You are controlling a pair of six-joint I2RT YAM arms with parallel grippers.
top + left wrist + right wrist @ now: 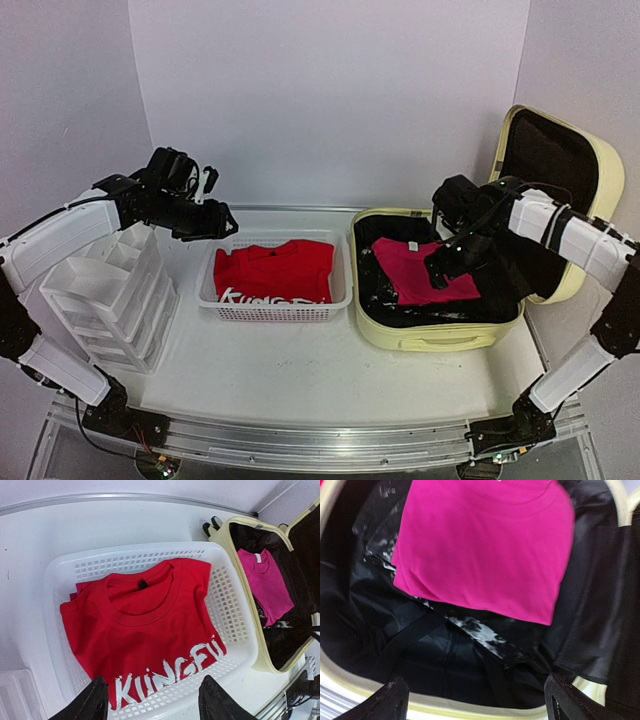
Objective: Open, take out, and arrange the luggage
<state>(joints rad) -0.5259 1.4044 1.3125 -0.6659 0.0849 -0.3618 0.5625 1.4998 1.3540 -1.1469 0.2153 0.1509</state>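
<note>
Left claw (157, 700) hangs open, empty, over the basket (275, 312) mid-worktop; descending could snag the red shirt (145, 630). The luggage (430, 338) lies open at the worktop's right edge; right claw (480, 700), spread wide and empty above its pink shirt (485, 555), might pinch lining (445, 660) too.

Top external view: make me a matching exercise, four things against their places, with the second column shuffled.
1. red T-shirt
2. pink shirt
3. drawer unit
4. luggage lid

a. raised open at the far right
b. in the white basket
c. left of the basket
d. lying in the luggage base

Pairs: 1-b, 2-d, 3-c, 4-a
</note>
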